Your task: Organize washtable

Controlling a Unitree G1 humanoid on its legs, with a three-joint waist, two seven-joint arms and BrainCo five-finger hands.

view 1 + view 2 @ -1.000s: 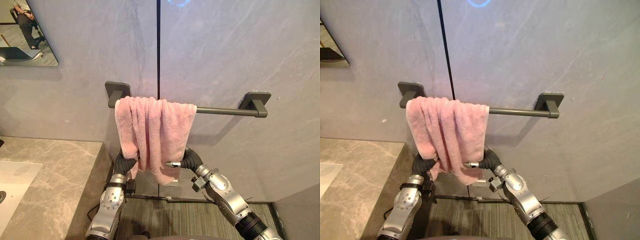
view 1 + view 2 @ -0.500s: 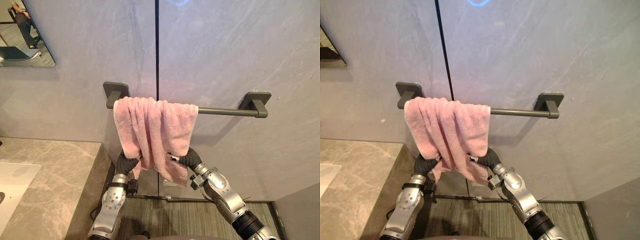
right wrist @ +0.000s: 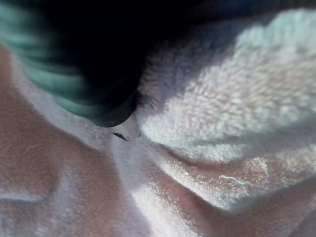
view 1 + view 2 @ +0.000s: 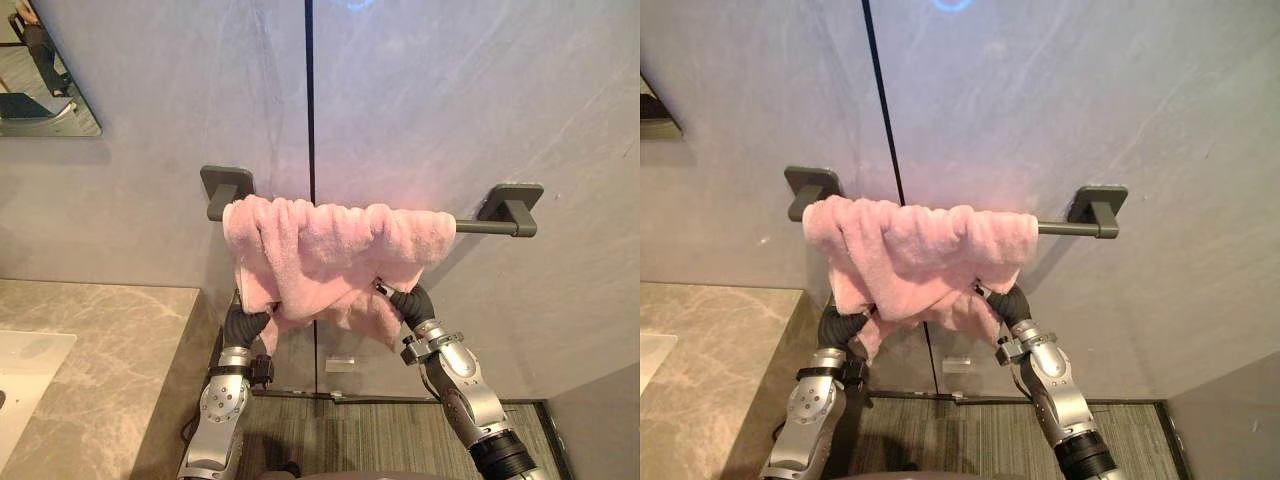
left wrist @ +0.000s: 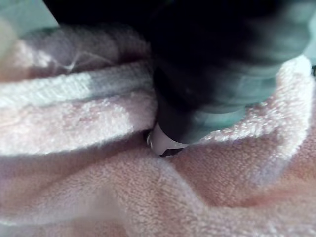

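Up front, in the left eye view, the pink towel (image 4: 330, 255) is hanging over the dark towel bar (image 4: 492, 226) on the grey wall (image 4: 450, 100), bunched along most of the bar and leaving its right end bare. The left hand (image 4: 245, 325) is reaching up under the towel's left edge and the right hand (image 4: 412, 303) under its right edge, well apart, most likely so the cloth can be drawn out wider along the bar. Both sets of fingers are partly behind the cloth, but they are closed and pinching it. A marble counter (image 4: 100, 340) is sitting low on the left, below a mirror (image 4: 50, 90).

Looking through the right eye view, the same layout is showing: the towel's lower edge is drooping unevenly, with a tail by the left wrist, so the hang is not yet tidy.

Going to the left wrist view, the hand's dark ribbed cover is pressing into pink folds, and the fingers' pinch is buried in the pile.

Ending with the right wrist view, the cover is nestling against a thick roll of towel; again the fingers' grip is not showing. Judging by this, the spreading step is partly done.
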